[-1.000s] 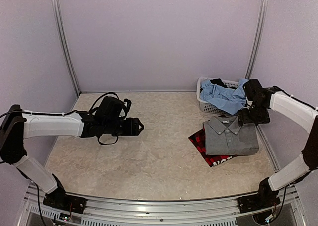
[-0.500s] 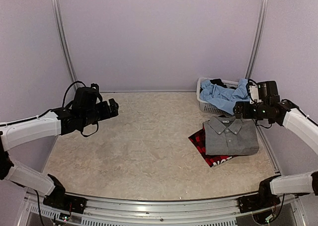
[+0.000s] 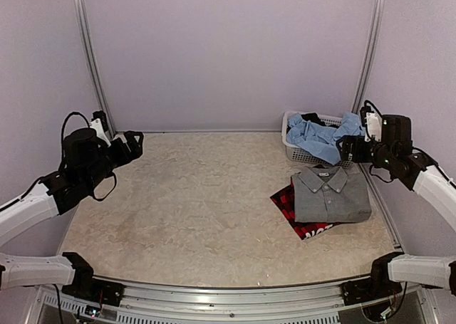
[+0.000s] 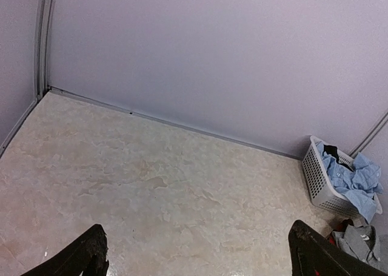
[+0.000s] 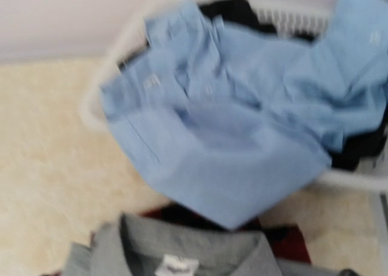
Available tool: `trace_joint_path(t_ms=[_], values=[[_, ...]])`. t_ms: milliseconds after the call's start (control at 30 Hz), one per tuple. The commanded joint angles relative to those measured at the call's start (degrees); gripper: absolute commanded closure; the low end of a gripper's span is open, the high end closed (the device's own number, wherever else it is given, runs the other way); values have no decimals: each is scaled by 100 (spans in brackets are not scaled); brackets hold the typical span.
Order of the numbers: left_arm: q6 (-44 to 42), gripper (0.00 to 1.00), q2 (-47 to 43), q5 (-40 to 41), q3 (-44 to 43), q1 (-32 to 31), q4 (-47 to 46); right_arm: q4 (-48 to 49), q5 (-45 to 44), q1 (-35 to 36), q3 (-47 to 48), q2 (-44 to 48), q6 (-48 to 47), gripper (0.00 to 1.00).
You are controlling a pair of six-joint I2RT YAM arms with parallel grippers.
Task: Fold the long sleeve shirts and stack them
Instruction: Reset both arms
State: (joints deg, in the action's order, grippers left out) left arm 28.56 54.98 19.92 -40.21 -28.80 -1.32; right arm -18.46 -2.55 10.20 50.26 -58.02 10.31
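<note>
A folded grey collared shirt (image 3: 332,194) lies on top of a red-and-black plaid shirt (image 3: 287,201) at the right of the table; white lettering shows at the plaid's near edge. My right gripper (image 3: 345,149) hovers open above the shirt's far edge, beside the basket, holding nothing. Its wrist view is blurred and shows no fingers, mostly the blue shirt in the basket, with the grey collar (image 5: 182,252) and a strip of the plaid (image 5: 294,242). My left gripper (image 3: 135,143) is raised near the left wall, far from the shirts. It stands wide open and empty (image 4: 197,252), with the grey shirt (image 4: 362,239) at the far right.
A white laundry basket (image 3: 293,150) stands at the back right, with a light blue shirt (image 3: 320,140) spilling over its rim and dark cloth beneath. In the right wrist view the blue shirt (image 5: 236,142) hangs over the basket rim (image 5: 97,109). Walls close off the marbled table (image 3: 206,196).
My left arm has swung back from the table's middle to the left wall and risen. My right gripper has risen higher above the grey shirt's far edge.
</note>
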Motion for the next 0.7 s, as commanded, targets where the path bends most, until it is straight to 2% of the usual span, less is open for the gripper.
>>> trace_joint_path(t_ms=[0, 233, 667], values=[[-637, 1, -276, 309, -22, 36, -258, 474, 221, -62, -217, 446, -170, 0], [-791, 1, -636, 465, 214, 27, -504, 785, 246, -64, -528, 908, -270, 0], [-933, 1, -924, 628, 309, 10, -493, 761, 220, -57, -558, 915, -250, 1]])
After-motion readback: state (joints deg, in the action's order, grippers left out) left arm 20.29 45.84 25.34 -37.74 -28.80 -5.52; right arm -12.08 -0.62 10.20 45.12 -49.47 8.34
